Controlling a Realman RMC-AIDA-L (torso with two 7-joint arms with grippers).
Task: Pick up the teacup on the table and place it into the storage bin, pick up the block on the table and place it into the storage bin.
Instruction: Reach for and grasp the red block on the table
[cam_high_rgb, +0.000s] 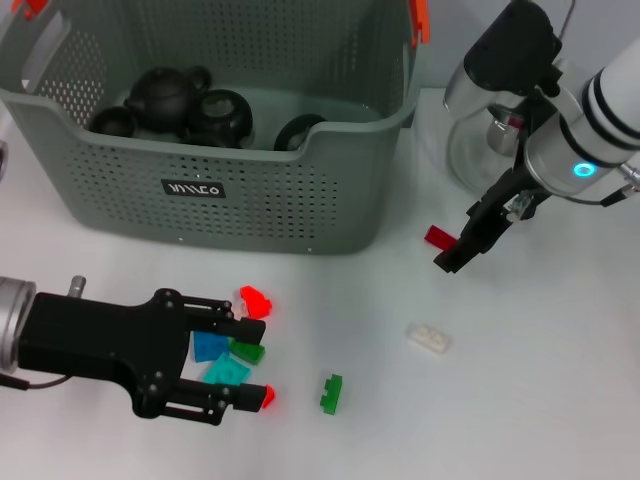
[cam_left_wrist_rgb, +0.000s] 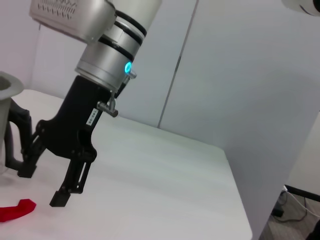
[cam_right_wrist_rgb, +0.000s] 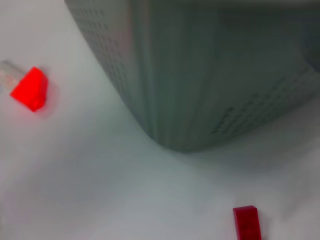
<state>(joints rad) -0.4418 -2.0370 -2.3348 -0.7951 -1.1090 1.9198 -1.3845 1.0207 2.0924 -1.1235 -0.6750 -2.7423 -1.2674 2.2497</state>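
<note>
The grey-green storage bin (cam_high_rgb: 240, 190) stands at the back left, with a black teapot (cam_high_rgb: 160, 95) and black teacups (cam_high_rgb: 225, 115) inside it. I see no teacup on the table. My left gripper (cam_high_rgb: 256, 356) hovers at the front left, open, its fingers straddling a blue block (cam_high_rgb: 208, 346), a green block (cam_high_rgb: 247, 351) and a cyan block (cam_high_rgb: 227, 372). A bright red block (cam_high_rgb: 255, 300) sits by its far fingertip. My right gripper (cam_high_rgb: 455, 248) (cam_left_wrist_rgb: 42, 187) hovers open just beside a dark red block (cam_high_rgb: 437, 237) (cam_left_wrist_rgb: 15, 210) (cam_right_wrist_rgb: 246, 222), holding nothing.
A glass pitcher (cam_high_rgb: 480, 130) stands behind the right arm. A white block (cam_high_rgb: 428, 338) and a green block (cam_high_rgb: 331, 392) lie loose on the white table in front. The bin's corner (cam_right_wrist_rgb: 170, 130) looms close in the right wrist view.
</note>
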